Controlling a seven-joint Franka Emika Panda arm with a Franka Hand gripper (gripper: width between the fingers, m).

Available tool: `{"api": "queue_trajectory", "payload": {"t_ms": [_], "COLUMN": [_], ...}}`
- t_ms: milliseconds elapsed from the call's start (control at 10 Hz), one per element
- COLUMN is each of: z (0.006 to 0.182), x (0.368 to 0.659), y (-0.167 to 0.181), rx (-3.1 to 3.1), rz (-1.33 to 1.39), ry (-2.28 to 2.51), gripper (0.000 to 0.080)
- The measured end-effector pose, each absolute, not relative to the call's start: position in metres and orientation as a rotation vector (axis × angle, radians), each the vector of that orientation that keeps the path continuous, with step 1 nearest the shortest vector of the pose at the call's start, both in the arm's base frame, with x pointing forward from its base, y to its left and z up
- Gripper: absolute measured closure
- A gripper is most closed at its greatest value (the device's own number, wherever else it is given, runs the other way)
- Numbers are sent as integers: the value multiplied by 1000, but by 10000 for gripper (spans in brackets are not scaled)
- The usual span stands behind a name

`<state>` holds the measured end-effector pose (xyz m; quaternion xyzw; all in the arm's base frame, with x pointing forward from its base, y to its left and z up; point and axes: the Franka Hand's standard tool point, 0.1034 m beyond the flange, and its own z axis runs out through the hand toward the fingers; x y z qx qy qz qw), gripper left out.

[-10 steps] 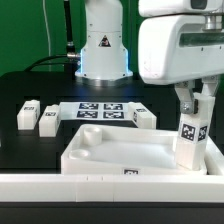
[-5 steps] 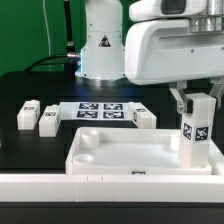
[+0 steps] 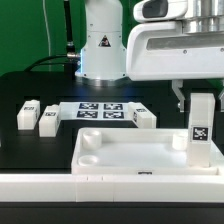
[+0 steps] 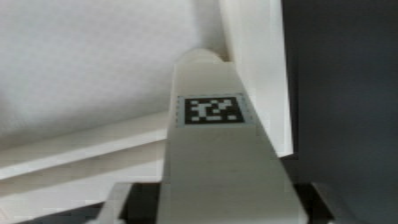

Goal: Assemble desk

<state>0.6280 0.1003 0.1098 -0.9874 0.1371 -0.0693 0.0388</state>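
Currently, one leg (image 3: 202,135) is grasped by the fingers (image 3: 200,98), which appear to be clenched on its upper end. The leg is held upright, and its lower end is placed directly below the fingers, in a corner of the desk top (image 3: 130,155). The socket of that corner is hidden by the leg, so it cannot be told whether the leg is fully seated or only rested on the opening. In the wrist view the tagged face of the leg is seen running away from the fingers toward the white inner surface of the top, which agrees with this.

The task is judged to be at an early stage. No leg is seen fixed to the top apart from the one in the grasp, and three round sockets (image 3: 90,140), at the other three corners, are empty. Three loose legs (image 3: 145,117) are laid on the bench (image 3: 25,150). One is near the fingers, just beyond the far edge of the top. Two are well apart from them, past the marker board (image 3: 100,110).

As far as can be judged, the held leg must be pressed or turned home and then released. After that, the three others must be fetched and fitted one after another.
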Motion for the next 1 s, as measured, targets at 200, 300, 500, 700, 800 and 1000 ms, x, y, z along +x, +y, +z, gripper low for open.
{"api": "queue_trajectory", "payload": {"t_ms": [200,300,500,700,800,1000], "z": [110,110,110,110,110,110], "x": [628,628,623,622,623,623], "y": [99,98,98,99,98,98], "rx": [-2998,-2965,-2819,-2658,-2645,-2657], "rz": [-207,-200,-164,-127,-125,-127], "ry": [565,680,1056,1365,1385,1365], "gripper": [509,509,509,506,506,505]}}
